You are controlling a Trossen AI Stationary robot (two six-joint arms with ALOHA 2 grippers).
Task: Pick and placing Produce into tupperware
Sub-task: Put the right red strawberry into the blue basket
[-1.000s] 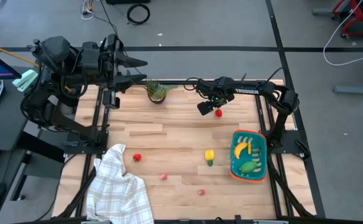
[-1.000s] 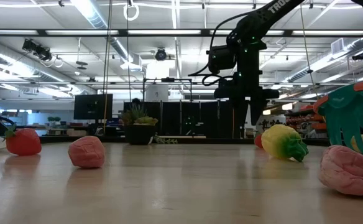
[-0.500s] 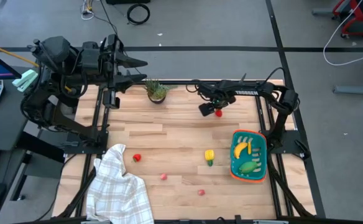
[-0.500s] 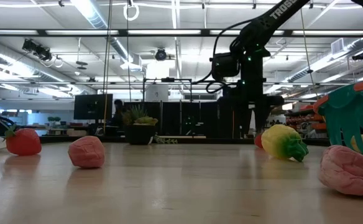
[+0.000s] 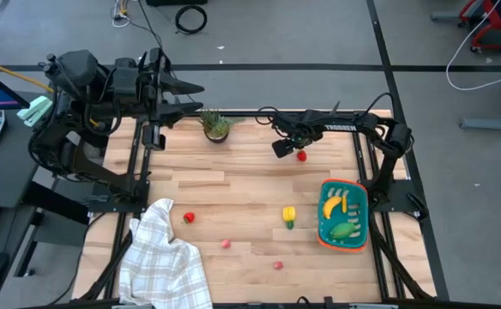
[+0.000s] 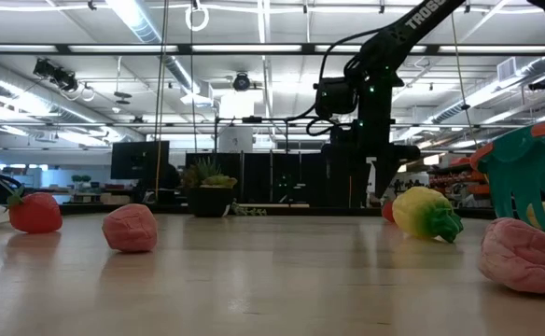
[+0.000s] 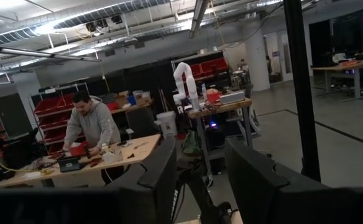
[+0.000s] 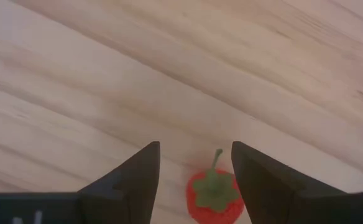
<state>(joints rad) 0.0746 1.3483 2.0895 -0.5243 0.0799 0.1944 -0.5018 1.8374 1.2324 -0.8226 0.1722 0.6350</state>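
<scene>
High view: right hand (image 5: 290, 151) is over the worktop (image 5: 233, 184) near its far edge, just beside a small red strawberry (image 5: 301, 155). The teal tupperware (image 5: 344, 214) sits by the right edge and already holds a banana (image 5: 334, 205) and a green veg (image 5: 342, 230); a yellow pepper (image 5: 289, 216) lies just beside it. Three more red fruits (image 5: 189, 218) are scattered toward the near edge, a checked cloth (image 5: 164, 253) covers the near-left corner, and a potted plant (image 5: 216, 125) stands at the far edge. The left arm waits folded back beyond the far-left corner. Low view: right arm comes down behind the pepper (image 6: 426, 214); pale wood worktop, w/ a big workshop under strip lights behind. Left wrist view: left hand (image 7: 199, 180) w/ fingers apart, holding nothing, facing benches, red bins and a person at a table. Right wrist view: right hand (image 8: 196, 167) spread, its fingers (image 8: 135, 176) either side of the strawberry (image 8: 212, 193), not yet touching; the berry sits on the wood below the fingertips. Risks, as a judgement: the berry is small and round, so an off-centre close could squirt it sideways or roll it away; coming down too far could jam the fingertips on the wood; a weak pinch could drop it on the carry across to the tupperware, well apart from here.
</scene>
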